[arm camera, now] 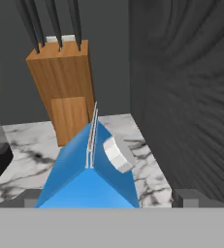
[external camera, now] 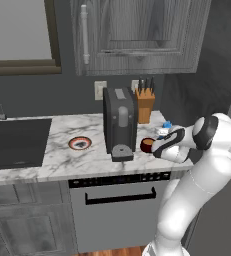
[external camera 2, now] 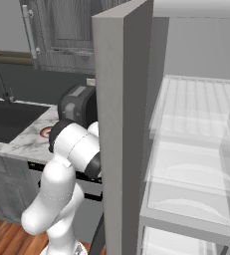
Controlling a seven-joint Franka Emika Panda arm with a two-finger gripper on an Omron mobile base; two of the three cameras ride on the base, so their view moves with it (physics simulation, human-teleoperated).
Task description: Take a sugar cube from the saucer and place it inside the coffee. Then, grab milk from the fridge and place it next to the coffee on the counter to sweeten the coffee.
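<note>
Milk (arm camera: 87, 181) stands upright on the counter (external camera: 62, 160), just right of the coffee (external camera: 146, 145) and in front of the knife block (arm camera: 65, 87). Gripper (arm camera: 111, 197) jaws wide open, one fingertip (arm camera: 186, 197) on each side of the carton, apparently not touching it. Saucer (external camera: 80, 143) sits left of the coffee machine (external camera: 119, 122). Fridge (external camera 2: 131, 124) door is open.

No readable text, label or number anywhere.

fridge (external camera 2: 124, 124) door open, edge-on mid-frame | clear shelves (external camera 2: 196, 149) at right | white arm (external camera 2: 69, 164) lower left | coffee machine (external camera 2: 76, 104) on marble worktop (external camera 2: 22, 139) | saucer (external camera 2: 46, 132) beside it | black sink (external camera 2: 7, 119) left
</note>
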